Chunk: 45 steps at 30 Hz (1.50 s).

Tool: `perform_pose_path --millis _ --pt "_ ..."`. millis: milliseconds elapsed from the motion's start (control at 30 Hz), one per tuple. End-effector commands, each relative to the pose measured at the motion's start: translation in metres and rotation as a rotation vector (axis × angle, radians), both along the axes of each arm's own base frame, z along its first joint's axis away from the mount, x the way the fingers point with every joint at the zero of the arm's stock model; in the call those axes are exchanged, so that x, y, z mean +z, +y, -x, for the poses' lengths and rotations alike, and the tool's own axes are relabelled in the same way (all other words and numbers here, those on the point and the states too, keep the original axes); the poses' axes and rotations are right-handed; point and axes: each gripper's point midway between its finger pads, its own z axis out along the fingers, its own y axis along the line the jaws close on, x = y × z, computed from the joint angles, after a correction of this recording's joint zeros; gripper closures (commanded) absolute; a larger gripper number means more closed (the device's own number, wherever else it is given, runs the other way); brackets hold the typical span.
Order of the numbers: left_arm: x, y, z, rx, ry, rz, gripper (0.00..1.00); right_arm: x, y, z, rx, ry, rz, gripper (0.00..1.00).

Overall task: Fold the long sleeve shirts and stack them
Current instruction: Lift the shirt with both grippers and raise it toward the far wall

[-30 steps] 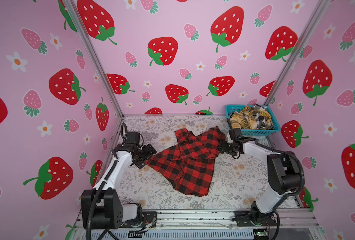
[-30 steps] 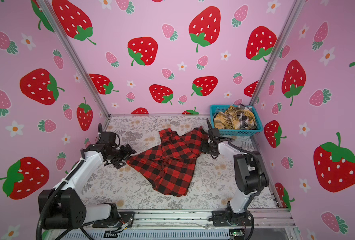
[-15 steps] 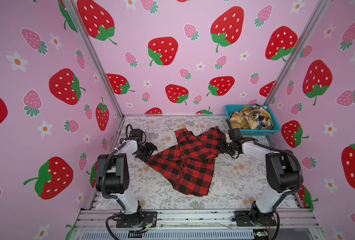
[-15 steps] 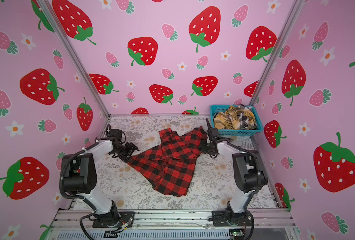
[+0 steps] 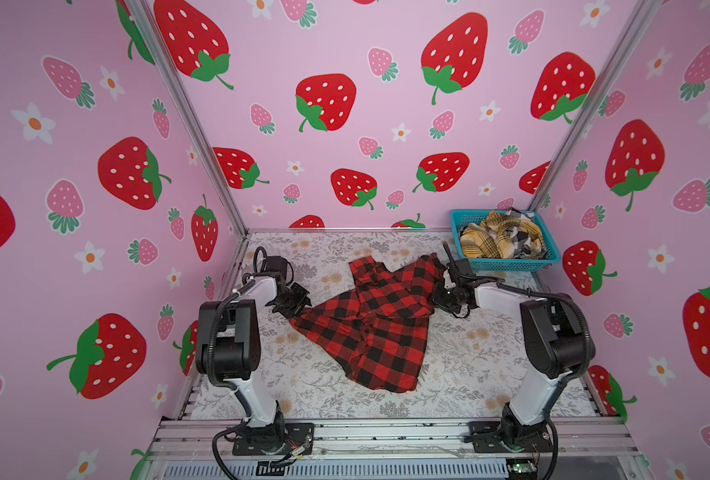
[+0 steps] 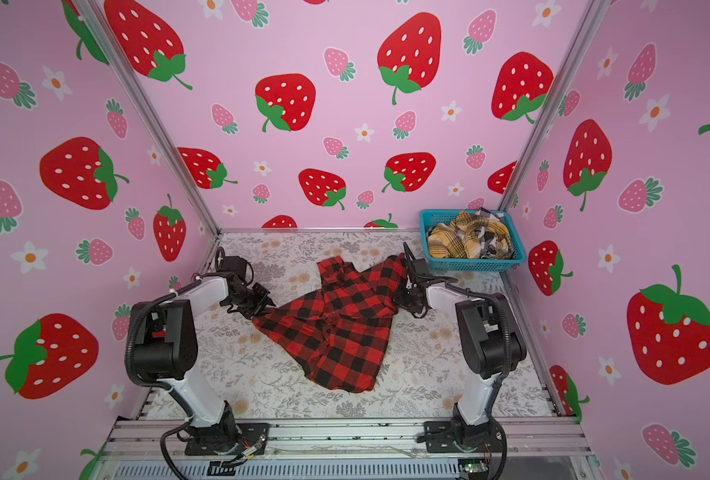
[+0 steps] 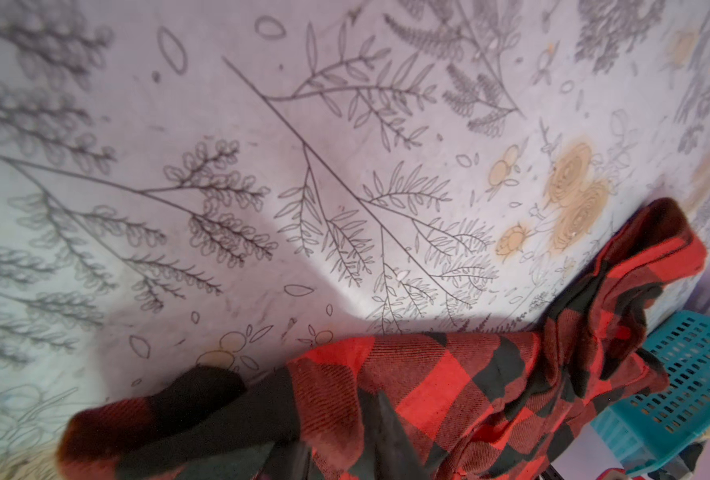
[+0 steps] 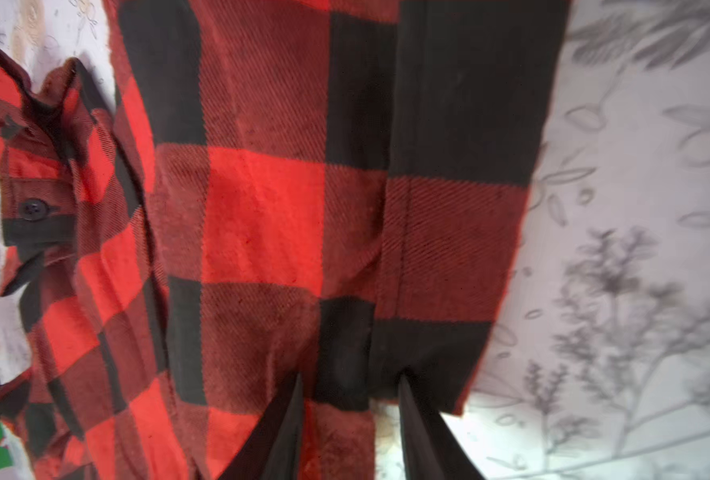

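Note:
A red-and-black check shirt (image 5: 370,320) (image 6: 336,328) lies spread and rumpled on the middle of the table in both top views. My left gripper (image 5: 294,308) (image 7: 339,415) is at the shirt's left corner, part open around a bunched fold of the cloth. At the shirt's right edge my right gripper (image 5: 440,297) (image 8: 350,376) is part open. Its fingertips (image 8: 299,386) straddle the hem, with cloth showing between them. A mustard-yellow plaid shirt (image 5: 482,245) and a black-white plaid shirt (image 5: 519,237) lie crumpled in the basket.
The teal mesh basket (image 5: 507,264) (image 6: 469,264) stands in the back right corner, just behind my right arm. The floral tablecloth (image 5: 461,353) covers the table. Pink strawberry walls close in the left, back and right sides.
My left arm has swung in and brought its gripper onto the shirt's left corner. Both pairs of jaws have narrowed. The shirt's left corner has bunched slightly.

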Motion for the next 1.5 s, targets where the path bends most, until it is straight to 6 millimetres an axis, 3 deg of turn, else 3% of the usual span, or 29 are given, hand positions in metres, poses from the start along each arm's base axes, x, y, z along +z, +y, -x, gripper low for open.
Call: perform_pose_path --millis 0,33,200,367,533,633,700,800,833,967,1033,1133,1200,1300,1400,1467 --pt "-0.004 -0.001 -0.005 -0.020 0.004 0.012 0.62 -0.001 0.000 0.007 -0.033 0.038 -0.013 0.49" --pt "-0.006 -0.001 -0.003 -0.020 0.013 0.013 0.58 0.000 -0.002 0.008 -0.037 0.039 -0.010 0.45" --pt "-0.013 0.005 0.003 -0.010 0.045 -0.017 0.43 -0.002 -0.007 0.020 -0.065 0.058 -0.011 0.48" --pt "-0.013 0.017 0.010 0.008 0.071 -0.059 0.42 -0.008 -0.001 0.023 -0.066 0.086 -0.048 0.55" --pt "-0.016 0.027 0.014 0.023 0.076 -0.066 0.41 -0.007 -0.001 0.024 -0.085 0.089 -0.059 0.49" --pt "-0.026 0.021 0.015 0.025 0.095 -0.019 0.51 -0.010 0.004 0.024 -0.085 0.103 -0.090 0.68" --pt "-0.028 0.017 0.015 0.040 0.089 0.008 0.66 -0.009 0.006 0.022 -0.084 0.104 -0.096 0.85" --pt "-0.020 0.017 0.011 0.039 0.066 0.003 0.79 0.006 0.010 0.010 -0.072 0.058 -0.106 1.00" --pt "-0.016 0.018 0.009 0.036 0.058 0.000 0.81 0.014 0.012 0.004 -0.065 0.035 -0.111 1.00" --pt "0.010 0.026 -0.013 0.020 0.004 -0.037 1.00 0.074 0.024 -0.038 -0.021 -0.147 -0.172 1.00" --pt "0.040 0.044 -0.036 0.033 -0.060 -0.094 1.00 0.118 0.028 -0.066 0.005 -0.257 -0.215 1.00" --pt "0.124 0.096 -0.074 0.149 -0.229 -0.255 1.00 0.206 0.028 -0.112 0.037 -0.470 -0.298 1.00" --pt "0.202 0.121 -0.096 0.241 -0.409 -0.318 1.00 0.276 0.030 -0.136 0.066 -0.627 -0.336 1.00" --pt "0.304 0.134 -0.106 0.305 -0.600 -0.382 1.00 0.365 0.036 -0.153 0.121 -0.802 -0.375 1.00" --pt "0.359 0.131 -0.099 0.323 -0.701 -0.377 1.00 0.428 0.032 -0.156 0.135 -0.920 -0.396 1.00" --pt "0.372 0.127 -0.087 0.316 -0.724 -0.372 1.00 0.448 0.025 -0.154 0.134 -0.953 -0.402 1.00"
